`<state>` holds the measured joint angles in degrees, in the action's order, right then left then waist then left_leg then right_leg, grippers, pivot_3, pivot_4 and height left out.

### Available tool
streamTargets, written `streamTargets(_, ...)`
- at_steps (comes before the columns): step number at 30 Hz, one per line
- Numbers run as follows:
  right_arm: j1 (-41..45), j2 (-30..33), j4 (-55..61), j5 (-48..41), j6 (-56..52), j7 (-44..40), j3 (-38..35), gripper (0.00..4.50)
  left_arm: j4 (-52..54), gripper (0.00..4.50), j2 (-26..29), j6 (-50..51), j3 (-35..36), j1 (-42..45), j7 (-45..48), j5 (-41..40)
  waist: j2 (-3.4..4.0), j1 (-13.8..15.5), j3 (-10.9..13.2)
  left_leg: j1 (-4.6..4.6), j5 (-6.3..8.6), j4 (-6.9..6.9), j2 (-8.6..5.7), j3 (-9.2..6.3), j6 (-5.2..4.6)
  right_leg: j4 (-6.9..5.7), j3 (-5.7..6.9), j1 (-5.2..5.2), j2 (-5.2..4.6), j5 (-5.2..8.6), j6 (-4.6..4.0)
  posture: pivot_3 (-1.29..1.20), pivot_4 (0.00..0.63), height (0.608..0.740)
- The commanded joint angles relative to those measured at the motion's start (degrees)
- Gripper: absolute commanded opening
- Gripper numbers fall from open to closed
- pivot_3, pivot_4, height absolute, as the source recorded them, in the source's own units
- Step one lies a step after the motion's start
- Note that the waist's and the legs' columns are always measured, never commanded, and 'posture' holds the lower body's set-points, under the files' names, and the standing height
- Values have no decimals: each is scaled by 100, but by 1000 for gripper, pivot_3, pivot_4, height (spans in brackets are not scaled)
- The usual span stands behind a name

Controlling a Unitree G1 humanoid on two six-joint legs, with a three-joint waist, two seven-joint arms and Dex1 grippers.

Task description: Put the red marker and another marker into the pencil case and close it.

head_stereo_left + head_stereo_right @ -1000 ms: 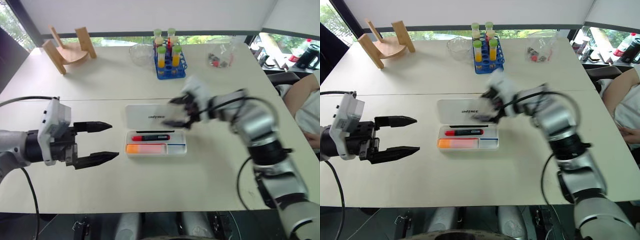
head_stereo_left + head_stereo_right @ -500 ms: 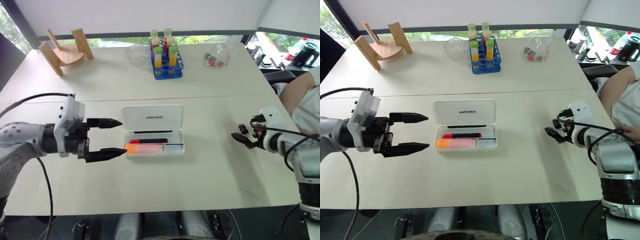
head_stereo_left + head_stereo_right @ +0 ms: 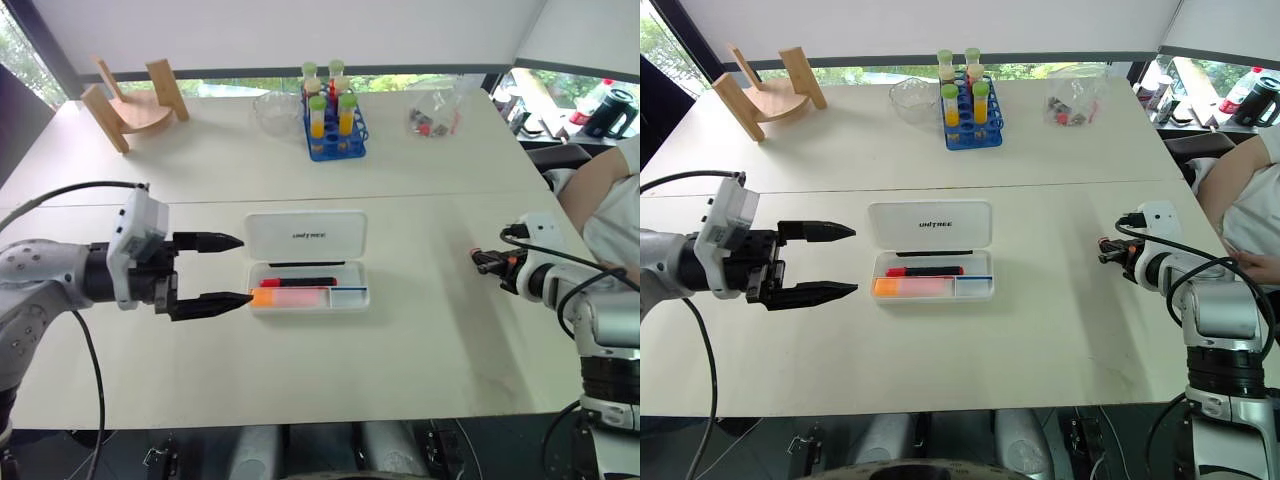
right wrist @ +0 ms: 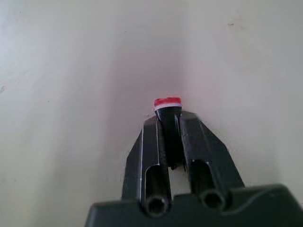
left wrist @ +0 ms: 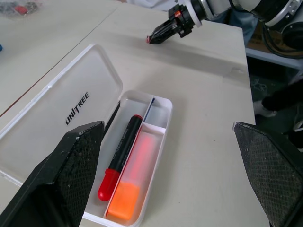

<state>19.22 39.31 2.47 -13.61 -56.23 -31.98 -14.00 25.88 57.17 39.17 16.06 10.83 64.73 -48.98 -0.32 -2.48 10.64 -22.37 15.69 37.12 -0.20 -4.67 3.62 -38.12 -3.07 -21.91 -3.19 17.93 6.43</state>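
Pencil case (image 3: 308, 262) mid-tabletop, lid flat open; red marker (image 3: 298, 282) and pink-orange marker (image 3: 290, 297) already in tray. Left gripper (image 3: 222, 270) fingers spread, beside case's left end. Right gripper (image 3: 1107, 250) near right edge, fingers closed on a small black piece with a red end. Next: carry that piece to the tray, then hook lid's far edge, swing over hinge, press until latched; brace tray against sliding.

The left gripper (image 3: 228, 270) had two tapering black fingers (image 5: 61, 177) with a cross-hatched texture, a white boxy block above its black body, and a silver-grey forearm trailing a black cable. The right gripper (image 3: 1104, 251) was black, white-capped, with looping black cables.
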Motion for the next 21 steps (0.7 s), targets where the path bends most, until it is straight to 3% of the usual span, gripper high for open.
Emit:
streamTargets(1,174,424,715,-394,-132,-611,220,54,130,4500,10,-37,168,-69,-21,-44,8,0,5,-1,0,-2,0,0,0,0,0,-3,0,0,0,0,150,740)
streamTargets(5,493,881,1656,-1055,120,-1783,763,54,141,4500,14,-22,181,-106,-48,-67,17,-21,11,-10,0,-5,6,1,0,-2,-2,-19,6,0,0,0,150,740)
streamTargets(9,943,1062,2212,-1243,801,-2987,1899,54,170,4500,-11,-31,140,-131,-87,-55,12,-14,9,-11,0,-8,16,0,0,0,-4,-25,19,0,-1,0,150,740)
streamTargets(15,1514,805,1450,-489,2053,-3679,3191,54,298,4500,-64,-4,163,-212,-214,-86,-14,26,23,-20,0,3,14,-3,0,4,-1,-21,10,0,-1,0,150,740)
streamTargets(21,1701,447,902,-97,2555,-3847,3659,54,523,4500,-95,38,340,-468,-384,-155,-14,4,23,-23,0,-3,14,-11,1,2,0,-35,6,0,-1,0,150,740)
